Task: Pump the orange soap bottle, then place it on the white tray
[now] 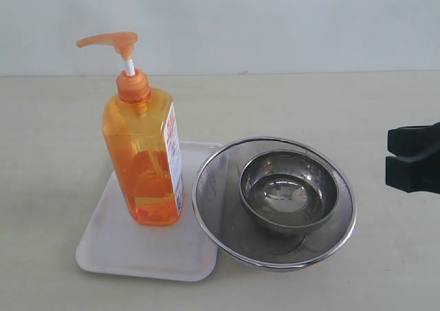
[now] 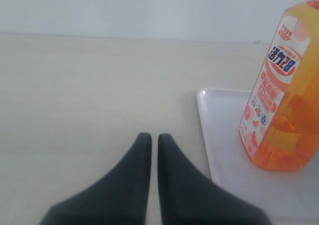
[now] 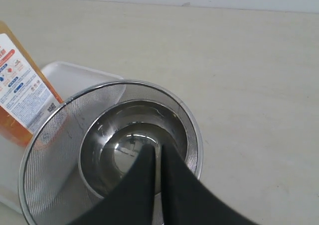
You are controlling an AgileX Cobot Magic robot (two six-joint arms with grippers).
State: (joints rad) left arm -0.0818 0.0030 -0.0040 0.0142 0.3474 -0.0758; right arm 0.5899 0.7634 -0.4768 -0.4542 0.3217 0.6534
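The orange soap bottle (image 1: 143, 156) stands upright on the white tray (image 1: 117, 245), its pump head (image 1: 110, 41) raised on the white stem. From the left wrist view, the bottle (image 2: 289, 90) with its label rests on the tray (image 2: 224, 135), off to one side of my left gripper (image 2: 150, 138), which is shut and empty over bare table. My right gripper (image 3: 157, 148) is shut and empty, hovering to the right of the steel bowl. In the exterior view the right gripper (image 1: 389, 154) sits at the right edge, apart from the bottle. The left gripper is out of the exterior view.
A round steel mesh strainer (image 1: 213, 208) holding a steel bowl (image 1: 289, 190) sits right of the tray, its rim overlapping the tray's edge. In the right wrist view the strainer (image 3: 45, 165) touches the tray (image 3: 70, 73). Pale tabletop surrounds everything.
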